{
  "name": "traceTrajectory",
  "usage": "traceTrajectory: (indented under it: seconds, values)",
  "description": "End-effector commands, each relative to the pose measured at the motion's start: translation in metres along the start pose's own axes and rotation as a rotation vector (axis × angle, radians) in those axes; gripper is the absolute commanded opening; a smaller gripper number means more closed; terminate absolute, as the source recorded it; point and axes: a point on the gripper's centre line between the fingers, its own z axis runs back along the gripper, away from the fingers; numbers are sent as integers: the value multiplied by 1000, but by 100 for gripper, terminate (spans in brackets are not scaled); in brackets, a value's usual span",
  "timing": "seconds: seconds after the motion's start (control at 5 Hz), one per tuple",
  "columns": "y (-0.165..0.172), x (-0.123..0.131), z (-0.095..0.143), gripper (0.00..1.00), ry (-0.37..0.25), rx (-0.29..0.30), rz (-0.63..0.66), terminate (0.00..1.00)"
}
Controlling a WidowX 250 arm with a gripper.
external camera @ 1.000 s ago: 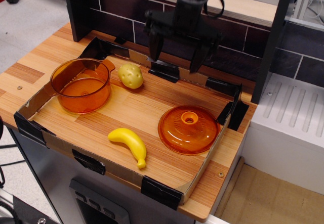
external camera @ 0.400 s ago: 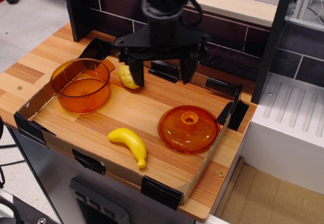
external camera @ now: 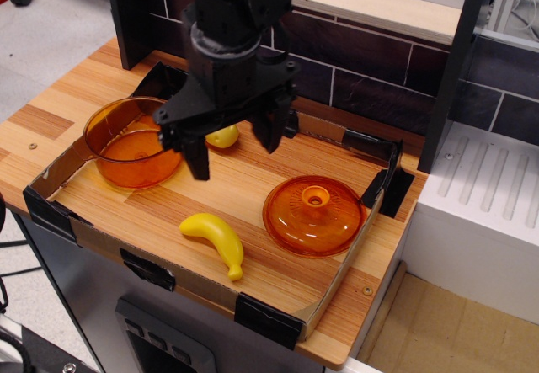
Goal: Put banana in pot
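The bright yellow banana (external camera: 215,239) lies on the wooden tray floor near the front edge, curved, its tip pointing right and down. The translucent orange pot (external camera: 133,143) stands empty at the tray's left. My black gripper (external camera: 237,151) hangs above the tray's middle, between the pot and the lid, behind and above the banana. Its two fingers are spread wide and hold nothing. The arm partly hides the pot's right rim.
A lumpy yellow-green potato (external camera: 224,136) sits behind the gripper, mostly hidden. The domed orange lid (external camera: 314,215) with a knob lies at the right. The tray has low cardboard walls (external camera: 55,175) with black taped corners. A dark brick wall stands behind.
The gripper has moved left and forward, from the back wall to over the tray's middle. It now covers most of the potato. The banana, pot and lid have not moved.
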Motion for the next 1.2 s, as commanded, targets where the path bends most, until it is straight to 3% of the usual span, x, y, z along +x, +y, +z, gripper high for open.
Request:
traceTrajectory:
  seconds: [0.0,0.4,1.0]
  values:
    - [7,-7,-10,100,32,-15,70,0]
    - [21,-19,-35,100,50,-33,60,0]
    - [15,-27,-62,100,27,-51,55,0]
